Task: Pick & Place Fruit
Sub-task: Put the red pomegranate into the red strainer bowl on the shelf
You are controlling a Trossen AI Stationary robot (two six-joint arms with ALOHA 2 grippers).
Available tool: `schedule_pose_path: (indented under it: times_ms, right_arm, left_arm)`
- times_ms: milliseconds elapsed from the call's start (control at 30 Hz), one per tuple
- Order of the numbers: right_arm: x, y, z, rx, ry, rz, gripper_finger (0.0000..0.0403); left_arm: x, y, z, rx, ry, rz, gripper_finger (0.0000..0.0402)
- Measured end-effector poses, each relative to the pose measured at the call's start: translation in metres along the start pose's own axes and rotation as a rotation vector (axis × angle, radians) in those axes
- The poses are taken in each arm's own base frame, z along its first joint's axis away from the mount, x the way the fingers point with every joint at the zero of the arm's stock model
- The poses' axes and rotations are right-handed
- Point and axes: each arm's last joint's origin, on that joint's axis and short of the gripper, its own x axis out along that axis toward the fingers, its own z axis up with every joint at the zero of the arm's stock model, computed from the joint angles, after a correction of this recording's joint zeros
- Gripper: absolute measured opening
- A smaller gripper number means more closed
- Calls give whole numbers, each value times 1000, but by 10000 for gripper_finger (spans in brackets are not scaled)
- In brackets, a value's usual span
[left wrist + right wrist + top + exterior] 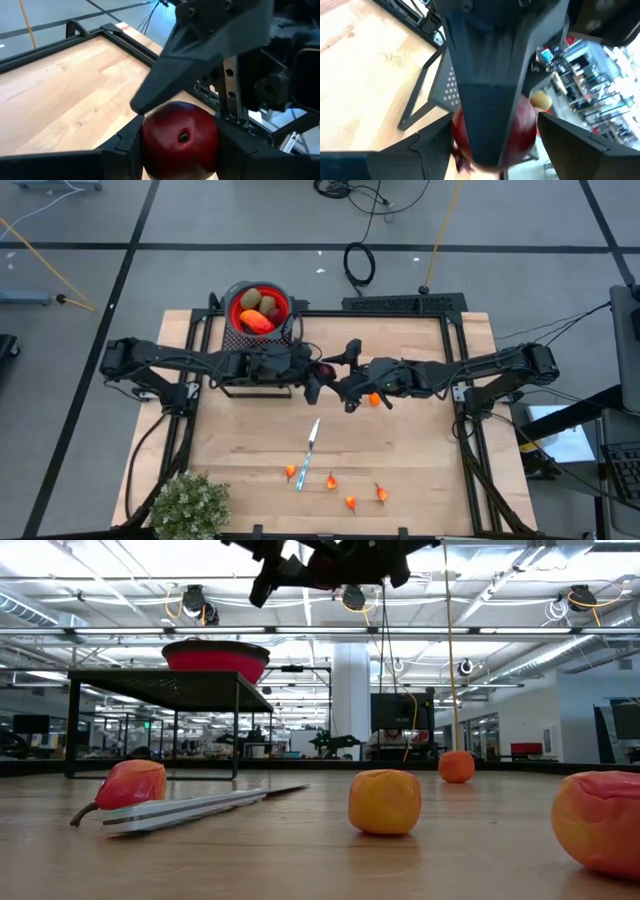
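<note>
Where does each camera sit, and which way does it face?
High view: above the table, looking straight down; left gripper and right gripper meet mid-table.
Low view: at table-top height, looking level over a knife into the room; arms show at the top only.
Left wrist view: on the left wrist; its own fingers grip the dark-red ball.
Right wrist view: on the right wrist, facing that ball, half hidden by the left arm.
Shared: both wrist views see the ball.
</note>
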Motion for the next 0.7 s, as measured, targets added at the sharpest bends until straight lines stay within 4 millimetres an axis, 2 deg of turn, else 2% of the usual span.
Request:
schedule_pose_path:
  times_ms: [200,367,533,700]
  right_arm:
    - [0,6,-8,40,89,46,301]
    - [-2,8,-16,27,205,16,306]
    - [-9,11,-25,25,319,37,295]
    - [-17,11,-37,88,434,81,266]
  left_arm:
    - [0,0,-1,7,10,-4,185]
    - [-1,3,2,8,7,9,173]
    - [-10,11,4,1,41,55,172]
    - [-24,16,16,-4,8,85,184]
